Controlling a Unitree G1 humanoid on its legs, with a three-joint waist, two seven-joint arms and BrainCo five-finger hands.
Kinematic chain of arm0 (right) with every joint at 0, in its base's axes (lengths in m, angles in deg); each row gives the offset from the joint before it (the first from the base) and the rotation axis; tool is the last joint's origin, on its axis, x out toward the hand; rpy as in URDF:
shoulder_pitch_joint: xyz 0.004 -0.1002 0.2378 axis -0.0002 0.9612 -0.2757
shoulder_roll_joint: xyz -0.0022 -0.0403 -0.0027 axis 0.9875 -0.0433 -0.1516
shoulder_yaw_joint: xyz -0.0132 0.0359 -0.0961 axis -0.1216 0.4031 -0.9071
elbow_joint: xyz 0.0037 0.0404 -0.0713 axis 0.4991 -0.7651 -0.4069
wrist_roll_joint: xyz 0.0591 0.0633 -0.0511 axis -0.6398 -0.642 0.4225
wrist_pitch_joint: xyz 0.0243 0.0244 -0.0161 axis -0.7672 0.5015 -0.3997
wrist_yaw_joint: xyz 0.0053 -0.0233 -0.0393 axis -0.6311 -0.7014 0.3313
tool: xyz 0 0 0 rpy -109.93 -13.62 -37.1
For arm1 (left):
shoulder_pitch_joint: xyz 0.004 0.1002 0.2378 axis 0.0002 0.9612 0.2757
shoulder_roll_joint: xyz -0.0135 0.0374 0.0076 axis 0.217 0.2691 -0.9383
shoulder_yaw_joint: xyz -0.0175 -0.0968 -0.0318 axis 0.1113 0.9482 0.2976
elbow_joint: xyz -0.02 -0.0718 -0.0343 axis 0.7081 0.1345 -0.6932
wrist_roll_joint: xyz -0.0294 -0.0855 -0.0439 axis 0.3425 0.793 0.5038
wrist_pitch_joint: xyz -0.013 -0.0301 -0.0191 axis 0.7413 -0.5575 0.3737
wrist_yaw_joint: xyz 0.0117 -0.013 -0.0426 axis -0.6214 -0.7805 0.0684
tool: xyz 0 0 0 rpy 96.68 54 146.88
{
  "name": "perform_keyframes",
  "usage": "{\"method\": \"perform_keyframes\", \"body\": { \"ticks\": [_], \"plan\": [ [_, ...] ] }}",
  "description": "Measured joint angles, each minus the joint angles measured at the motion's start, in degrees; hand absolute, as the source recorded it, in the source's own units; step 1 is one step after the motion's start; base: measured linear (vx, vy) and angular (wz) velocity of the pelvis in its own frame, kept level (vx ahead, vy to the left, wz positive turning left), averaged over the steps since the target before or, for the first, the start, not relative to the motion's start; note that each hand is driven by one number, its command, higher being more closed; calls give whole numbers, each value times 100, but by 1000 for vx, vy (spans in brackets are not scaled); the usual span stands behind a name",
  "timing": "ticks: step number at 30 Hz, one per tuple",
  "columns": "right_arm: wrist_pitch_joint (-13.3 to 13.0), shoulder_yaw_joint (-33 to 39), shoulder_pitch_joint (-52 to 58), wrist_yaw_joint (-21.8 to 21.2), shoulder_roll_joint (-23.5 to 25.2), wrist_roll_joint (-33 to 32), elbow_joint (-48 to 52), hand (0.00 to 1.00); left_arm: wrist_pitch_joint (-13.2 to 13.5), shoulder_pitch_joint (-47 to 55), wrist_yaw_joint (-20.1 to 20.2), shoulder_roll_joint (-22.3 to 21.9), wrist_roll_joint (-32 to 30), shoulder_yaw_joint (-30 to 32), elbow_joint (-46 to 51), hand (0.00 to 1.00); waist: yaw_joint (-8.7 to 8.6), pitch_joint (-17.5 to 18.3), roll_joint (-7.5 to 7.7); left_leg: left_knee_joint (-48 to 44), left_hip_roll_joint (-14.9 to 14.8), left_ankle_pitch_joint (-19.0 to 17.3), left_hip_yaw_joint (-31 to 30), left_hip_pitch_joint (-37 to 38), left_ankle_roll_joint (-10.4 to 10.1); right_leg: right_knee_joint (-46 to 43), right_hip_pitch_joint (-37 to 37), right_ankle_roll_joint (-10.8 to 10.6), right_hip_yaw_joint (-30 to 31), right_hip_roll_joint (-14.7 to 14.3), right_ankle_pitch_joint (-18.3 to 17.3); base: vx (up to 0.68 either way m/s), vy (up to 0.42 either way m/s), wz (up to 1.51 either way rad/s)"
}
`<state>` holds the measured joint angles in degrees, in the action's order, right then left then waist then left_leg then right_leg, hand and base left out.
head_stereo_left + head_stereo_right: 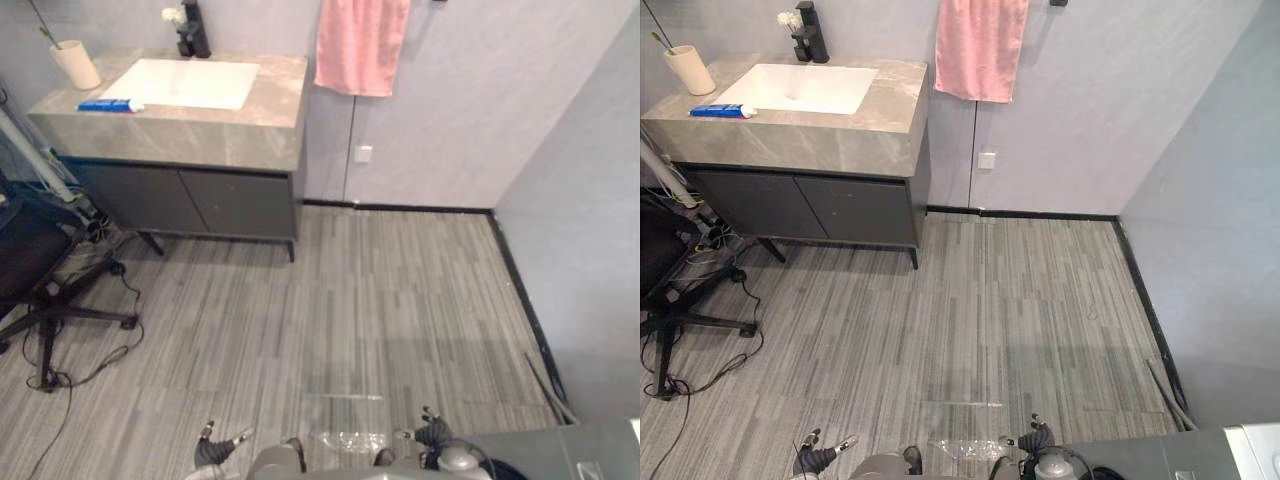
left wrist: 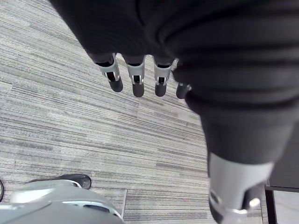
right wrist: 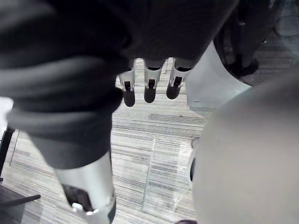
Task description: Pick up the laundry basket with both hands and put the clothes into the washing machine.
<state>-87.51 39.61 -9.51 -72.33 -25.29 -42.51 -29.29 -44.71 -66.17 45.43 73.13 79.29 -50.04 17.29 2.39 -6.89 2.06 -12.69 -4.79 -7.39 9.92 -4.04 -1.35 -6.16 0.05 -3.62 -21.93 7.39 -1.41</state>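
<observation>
The left hand (image 2: pixel 137 80) is held over the floor (image 1: pixel 400 300), fingers straight and relaxed, nothing in it. The right hand (image 3: pixel 149 88) is likewise empty, fingers straight, just beside a grey unit (image 1: pixel 540 452); whether that is the washer cannot be told. A vanity (image 1: pixel 190 195) stands well apart.

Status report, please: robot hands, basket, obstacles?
Left robot hand open, empty. Right robot hand open, empty. Basket not yet picked up. Office chair at left, sink cabinet ahead.
</observation>
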Motion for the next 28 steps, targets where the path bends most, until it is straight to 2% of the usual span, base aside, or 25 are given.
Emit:
{"method": "perform_keyframes", "body": {
  "ticks": [3,8,19,20,21,22,23,24,25,26,27,28],
  "plan": [
    [-3,-12,108,-2,12,-3,-28,0,-4,40,-46,-10,25,22,-35,0,0,155,81,245,-28,73,123,119,-81,344,90,45,88,-137,125,65,-51,-21],
    [-11,-3,165,4,12,-9,-22,0,-5,43,-37,-32,145,23,-135,0,-9,224,71,626,1,174,293,515,-90,450,271,25,233,-142,144,35,-10,-15],
    [20,10,202,-1,12,-7,-20,0,-6,52,-19,-72,424,-13,-216,0,0,306,33,1430,296,636,389,894,51,585,275,-35,328,-38,300,-110,12,5],
    [381,-800,1600,-700,-1405,-988,1517,0,-795,385,1208,915,3,-1248,275,0,-157,666,-256,-698,406,-99,-989,-711,-60,-1373,-1300,189,2387,-534,-380,-790,-190,86],
    [422,-729,1461,-598,-1209,-1026,1207,0,-820,280,1210,774,6,-1272,26,0,-170,562,-224,-1483,466,-109,-1031,-970,-4,-2325,-1658,32,2474,-494,-547,-762,-212,89],
    [420,-681,1462,-569,-1188,-1046,1114,0,-846,307,1104,702,54,-1136,-34,0,-166,508,-127,-1694,495,-266,-1034,-1069,26,-2613,-1758,-9,2480,-445,-711,-141,-2,11],
    [437,-676,1512,-557,-1109,-1047,1019,0,-890,366,1097,650,53,-1134,-85,0,-175,517,-123,-1852,536,-420,-1018,-1138,50,-2830,-1862,-60,2494,-397,-909,-118,-13,10],
    [441,-685,1550,-546,-1071,-1045,968,0,-919,397,1099,586,51,-1185,-113,0,-165,598,-76,-1553,567,-402,-1023,-1082,59,-2548,-1821,-99,2506,-376,-866,-141,1,5],
    [390,-585,1479,-412,-1006,-778,814,0,-760,420,913,504,181,-1102,-202,0,-145,607,-72,-992,535,-235,-992,-914,83,-1976,-1648,-104,2463,-379,-811,-71,4,-1],
    [365,-442,1402,-303,-917,-558,657,0,-598,451,724,403,281,-951,-236,0,-151,634,-131,-496,444,-99,-930,-789,83,-1363,-1447,-94,2331,-409,-805,5,11,5],
    [282,-114,1189,-126,-819,-298,468,0,-262,445,464,151,421,-695,-236,0,-144,617,-318,-607,30,-197,-722,-932,88,-1807,-1458,163,1777,-479,-814,-51,-1,20],
    [263,-6,1137,-70,-729,-159,331,0,-127,410,340,107,518,-489,-165,0,-173,565,-301,-115,-44,73,-513,-852,-57,-1810,-1240,65,1505,-417,-892,-51,-1,19]
  ]
}}
